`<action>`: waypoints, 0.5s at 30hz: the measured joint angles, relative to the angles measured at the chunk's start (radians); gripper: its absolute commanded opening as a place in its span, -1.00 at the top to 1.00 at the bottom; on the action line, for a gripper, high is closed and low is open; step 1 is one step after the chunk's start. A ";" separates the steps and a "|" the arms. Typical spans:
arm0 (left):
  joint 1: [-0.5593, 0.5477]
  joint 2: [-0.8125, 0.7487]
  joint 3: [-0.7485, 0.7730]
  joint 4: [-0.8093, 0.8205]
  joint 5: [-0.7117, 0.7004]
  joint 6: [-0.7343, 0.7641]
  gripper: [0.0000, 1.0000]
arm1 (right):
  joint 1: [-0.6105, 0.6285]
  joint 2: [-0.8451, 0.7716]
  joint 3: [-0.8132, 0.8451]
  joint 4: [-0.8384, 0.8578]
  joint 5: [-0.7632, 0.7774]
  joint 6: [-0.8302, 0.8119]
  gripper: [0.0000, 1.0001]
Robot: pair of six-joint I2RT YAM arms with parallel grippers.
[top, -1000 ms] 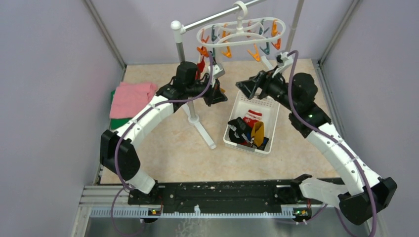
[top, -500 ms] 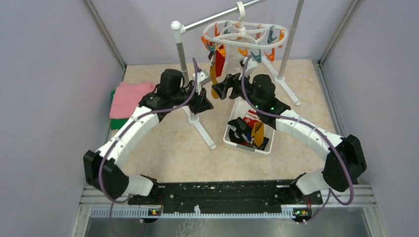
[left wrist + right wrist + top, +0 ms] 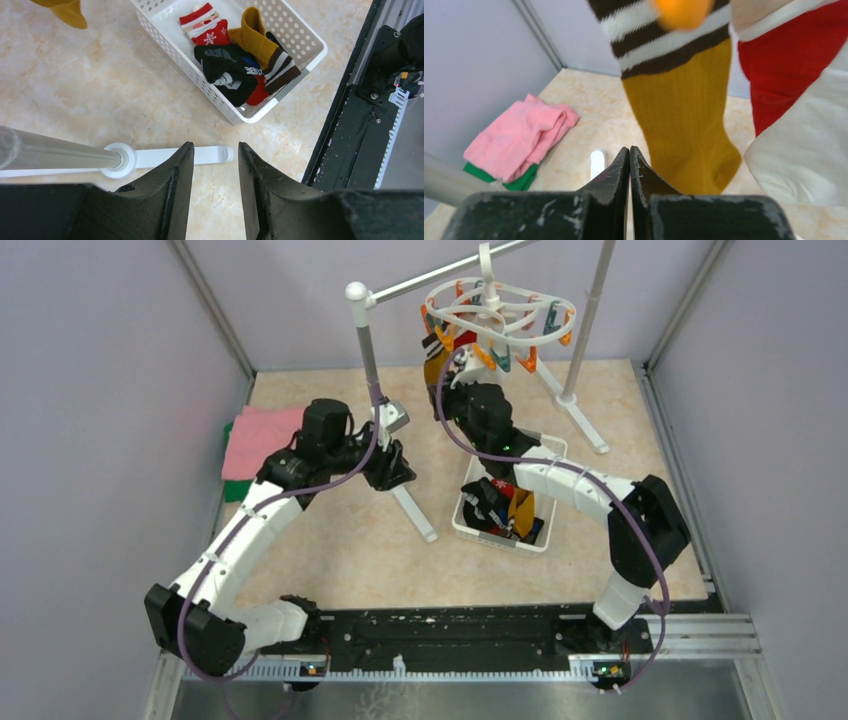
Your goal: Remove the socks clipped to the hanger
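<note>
Mustard sock (image 3: 684, 135): ribbed knit cloth, matt. Basket (image 3: 295, 30): white perforated plastic, slight gloss. Tabletop (image 3: 75, 90): smooth marbled beige, probably laminate. Hanger (image 3: 486, 270): glossy white plastic.

Beige table (image 3: 340, 540): pink cloth (image 3: 265, 435) atop green cloth (image 3: 235, 490) at 10 o'clock, basket (image 3: 498, 540) toward 3, rack feet (image 3: 415, 510) at centre.

Left arm (image 3: 240, 535) reaches forward in a bent arc, wrist angled downward. Left gripper (image 3: 216, 150): jaws parted, nothing between them. Right arm (image 3: 570, 485) folds inward and upward; right gripper (image 3: 629, 150) has its jaws pressed together, tips meeting.
</note>
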 measured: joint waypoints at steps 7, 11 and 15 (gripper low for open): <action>0.001 0.045 0.000 0.001 -0.003 0.000 0.15 | 0.000 -0.012 -0.018 0.060 0.034 -0.018 0.99; 0.003 0.045 0.000 0.006 -0.004 0.000 0.17 | 0.000 -0.075 -0.106 0.095 0.043 -0.020 -0.03; 0.003 0.045 0.000 0.009 -0.003 -0.001 0.18 | 0.010 -0.109 -0.181 0.136 0.075 -0.032 -0.38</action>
